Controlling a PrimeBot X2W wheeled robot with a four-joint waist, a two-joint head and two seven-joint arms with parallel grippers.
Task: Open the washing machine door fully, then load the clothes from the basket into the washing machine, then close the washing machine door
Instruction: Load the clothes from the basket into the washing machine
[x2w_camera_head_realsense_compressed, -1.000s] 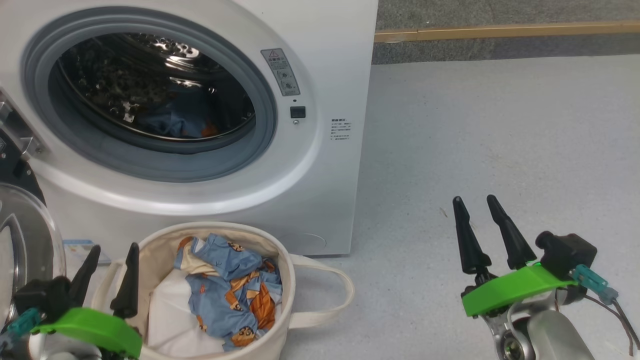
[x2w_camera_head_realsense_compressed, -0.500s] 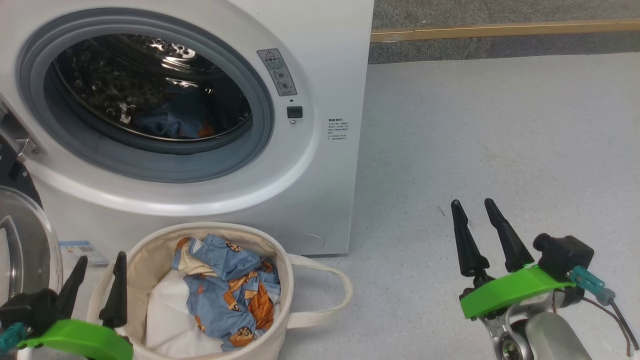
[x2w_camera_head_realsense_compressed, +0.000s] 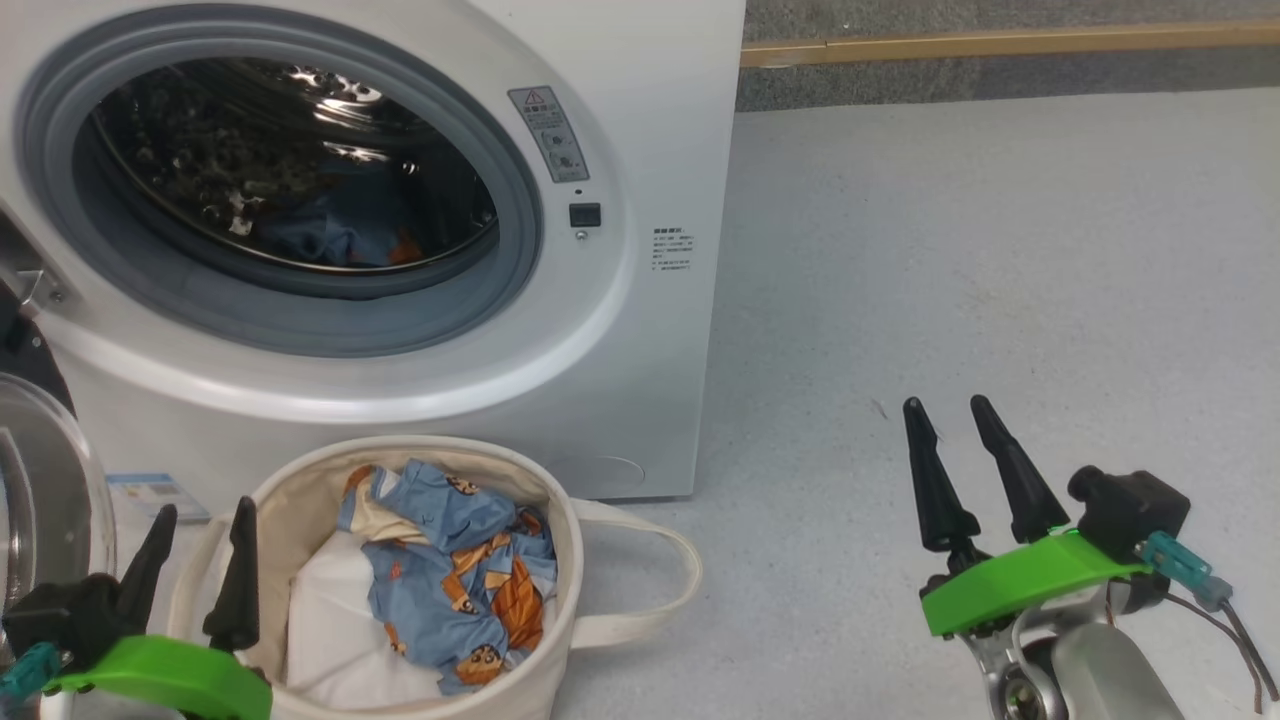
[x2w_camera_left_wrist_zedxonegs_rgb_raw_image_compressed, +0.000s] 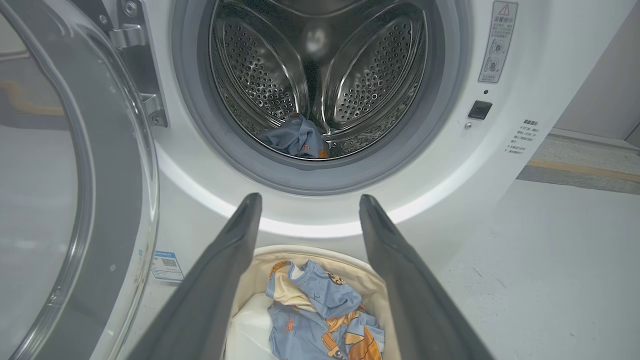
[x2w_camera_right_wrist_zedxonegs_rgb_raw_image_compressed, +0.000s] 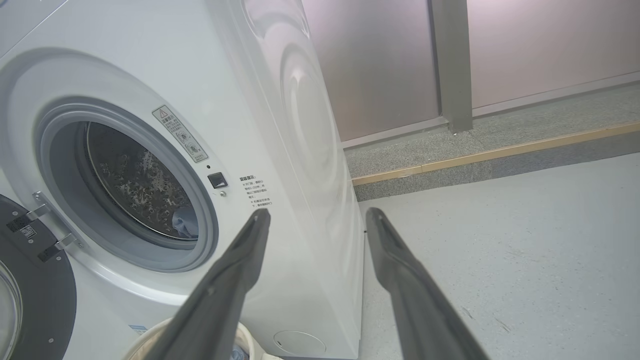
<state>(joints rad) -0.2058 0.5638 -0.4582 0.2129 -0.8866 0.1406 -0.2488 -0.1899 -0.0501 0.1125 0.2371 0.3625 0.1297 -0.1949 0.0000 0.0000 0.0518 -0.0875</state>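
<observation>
The white washing machine (x2w_camera_head_realsense_compressed: 640, 330) stands with its grey ring and steel drum exposed. The washing machine door (x2w_camera_head_realsense_compressed: 40, 480) is swung out to the left, and its glass bowl (x2w_camera_left_wrist_zedxonegs_rgb_raw_image_compressed: 75, 200) shows beside the hinge. One light blue garment (x2w_camera_left_wrist_zedxonegs_rgb_raw_image_compressed: 297, 142) lies in the drum. In front stands the cream basket (x2w_camera_head_realsense_compressed: 300, 505), holding blue clothes with brown prints (x2w_camera_head_realsense_compressed: 450, 560) on top of a white sheet (x2w_camera_head_realsense_compressed: 330, 620). My left gripper (x2w_camera_head_realsense_compressed: 204, 507) is open at the basket's left rim, with nothing between its fingers (x2w_camera_left_wrist_zedxonegs_rgb_raw_image_compressed: 225, 270). My right gripper (x2w_camera_head_realsense_compressed: 946, 403) is open over the floor, right of the washer.
Grey floor (x2w_camera_head_realsense_compressed: 950, 250) stretches to the right of the washer. A wooden strip (x2w_camera_head_realsense_compressed: 1000, 42) runs along the far edge, below a wall panel with a grey post (x2w_camera_right_wrist_zedxonegs_rgb_raw_image_compressed: 450, 65). A small blue sticker (x2w_camera_head_realsense_compressed: 140, 495) sits low on the washer's front. One basket handle (x2w_camera_head_realsense_compressed: 650, 570) loops out to the right.
The head camera has shifted a little, sliding the scene up and left. My left gripper has sunk slightly toward the lower left. The right gripper has barely moved.
</observation>
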